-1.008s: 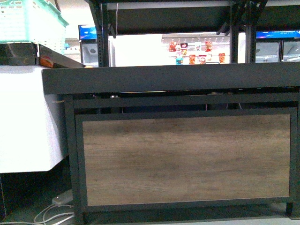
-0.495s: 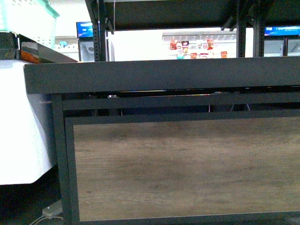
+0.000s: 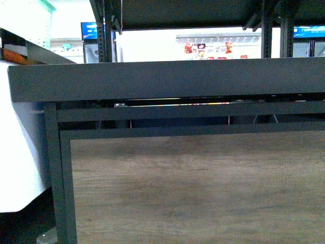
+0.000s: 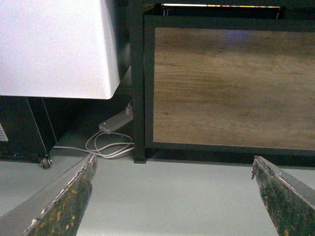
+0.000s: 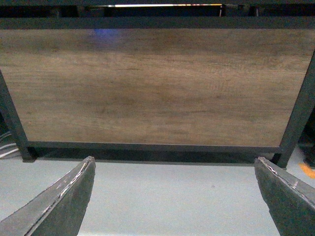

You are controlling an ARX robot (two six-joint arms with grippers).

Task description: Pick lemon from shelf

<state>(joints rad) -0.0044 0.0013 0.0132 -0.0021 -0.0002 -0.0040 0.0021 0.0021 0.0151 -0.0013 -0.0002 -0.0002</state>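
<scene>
Wood-grain panel (image 3: 198,188) of the black shelf (image 3: 53,168) fills the lower part of the front view.
Raised tray edge (image 3: 167,79) hides the top; lemon unseen. Left pincer (image 4: 173,161) and right pincer (image 5: 174,161) both spread apart, empty, over grey floor (image 5: 172,201).

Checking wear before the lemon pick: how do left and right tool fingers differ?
Left tool fingers are dark with yellowish flecks; right tool fingers are dark grey with pale scuffed edges. Left tool faces the corner post of the black metal shelf beside white cable; right tool faces the wood-grain panel squarely. Both open, empty, above grey floor.
</scene>
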